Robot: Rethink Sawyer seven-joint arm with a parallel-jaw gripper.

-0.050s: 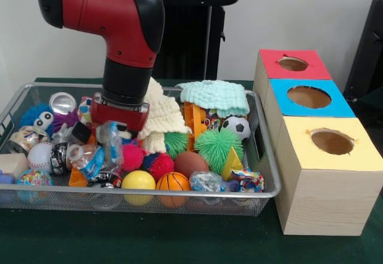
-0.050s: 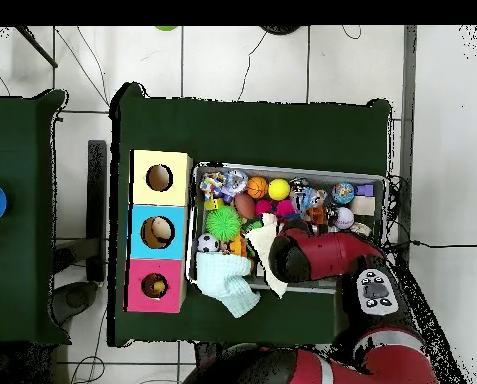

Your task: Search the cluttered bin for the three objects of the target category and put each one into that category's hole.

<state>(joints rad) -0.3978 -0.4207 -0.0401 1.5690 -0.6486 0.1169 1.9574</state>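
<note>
The wire bin (image 1: 263, 156) is packed with toys. Along its front lie a yellow ball (image 1: 138, 180), a small basketball (image 1: 173, 182) and a brown ball (image 1: 190, 163). A soccer ball (image 1: 237, 126) rests at the right and a baseball (image 1: 40, 155) at the left. Spiky balls show in green (image 1: 216, 144) and pink (image 1: 160, 166). My gripper (image 1: 112, 133) is lowered into the left-middle clutter, above crinkly wrapped items, with its tip buried. In the overhead view the arm (image 2: 312, 255) covers it.
Three wooden boxes stand beside the bin, with holes in red (image 1: 293, 64), blue (image 1: 309, 97) and yellow (image 1: 332, 142) tops. A cream cloth (image 1: 161, 117) and a mint cloth (image 1: 215, 96) drape over the bin's back. A tin can (image 1: 62, 102) lies at the back left.
</note>
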